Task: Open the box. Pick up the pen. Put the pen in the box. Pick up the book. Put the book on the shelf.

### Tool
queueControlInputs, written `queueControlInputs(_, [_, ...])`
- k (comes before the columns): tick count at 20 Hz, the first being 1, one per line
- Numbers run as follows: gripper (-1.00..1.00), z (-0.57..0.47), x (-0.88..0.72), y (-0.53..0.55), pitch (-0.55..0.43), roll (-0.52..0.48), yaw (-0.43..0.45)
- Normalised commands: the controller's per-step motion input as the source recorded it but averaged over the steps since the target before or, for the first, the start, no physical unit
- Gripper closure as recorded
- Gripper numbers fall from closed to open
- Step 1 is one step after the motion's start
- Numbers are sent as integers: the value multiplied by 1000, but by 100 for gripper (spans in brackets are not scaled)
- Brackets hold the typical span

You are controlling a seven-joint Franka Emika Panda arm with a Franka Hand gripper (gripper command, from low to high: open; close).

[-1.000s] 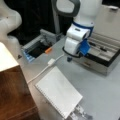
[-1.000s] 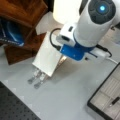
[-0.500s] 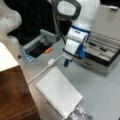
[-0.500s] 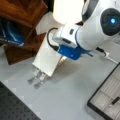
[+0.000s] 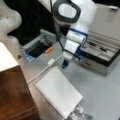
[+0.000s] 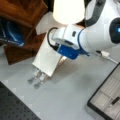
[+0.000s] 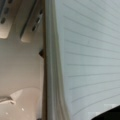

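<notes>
Arm (image 5: 75, 37) lowered toward book (image 5: 58, 91) edge

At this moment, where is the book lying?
In a front view the book rests at a slant on a stand on the table at the bottom centre, right of the wooden shelf, just below the gripper.

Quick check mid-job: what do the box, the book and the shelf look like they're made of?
Box: looks like grey metal, dull sheen and hard corners, lid raised. Book: probably paper or card, matte white cover with a ridged spine edge; faint ruled lines show in the wrist view. Shelf: wood by its brown grain, with a pale flat top. The hand hangs near the book.
</notes>
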Motion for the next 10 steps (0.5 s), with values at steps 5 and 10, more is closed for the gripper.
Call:
queueControlInputs(5, [-100, -139, -249, -81, -142, -338, 140])
queueControlInputs(10, [-100, -110, -188, -176, -45, -199, 109])
